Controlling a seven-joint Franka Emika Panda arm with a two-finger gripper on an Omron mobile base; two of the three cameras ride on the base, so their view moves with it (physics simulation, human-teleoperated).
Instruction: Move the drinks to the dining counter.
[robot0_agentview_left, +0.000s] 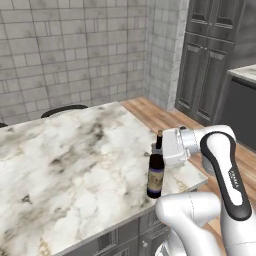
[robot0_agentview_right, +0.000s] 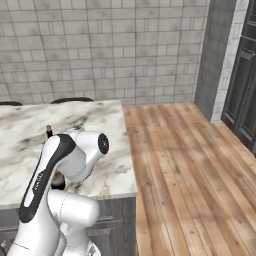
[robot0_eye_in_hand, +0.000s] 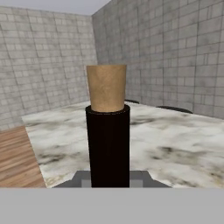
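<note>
the dining counter (robot0_agentview_left: 60, 160), a long slab of white-grey veined marble on a grey base, takes the left and middle of the left base view and the left half of the right base view. behind it stands a grey tiled wall (robot0_agentview_left: 75, 50), and to the right of it lies a wooden plank floor (robot0_agentview_right: 190, 170). dark tall cabinets (robot0_agentview_left: 210, 55) are at the upper right of the left base view, with a small pale worktop (robot0_agentview_left: 245, 72) at the right edge. two dark chair backs (robot0_agentview_left: 62, 110) rise just behind the far edge of the counter.

the white arm (robot0_agentview_left: 225, 170) comes from the lower right of the left base view and bends toward the middle of the frame. there the gripper (robot0_agentview_left: 159, 150) is at the neck of the wine bottle (robot0_agentview_left: 155, 177), a dark bottle with a pale label that stands upright near the right corner of the counter. its base seems to rest on the marble, but i cannot be fully sure from this angle.

in the hand view the dark neck and the cork (robot0_eye_in_hand: 106, 87) fill the centre of the frame, very close to the camera. the claw is only partly narrowed and closed on the bottle neck. in the right base view the top of the bottle (robot0_agentview_right: 49, 131) shows just above the arm, at the middle left.
</note>
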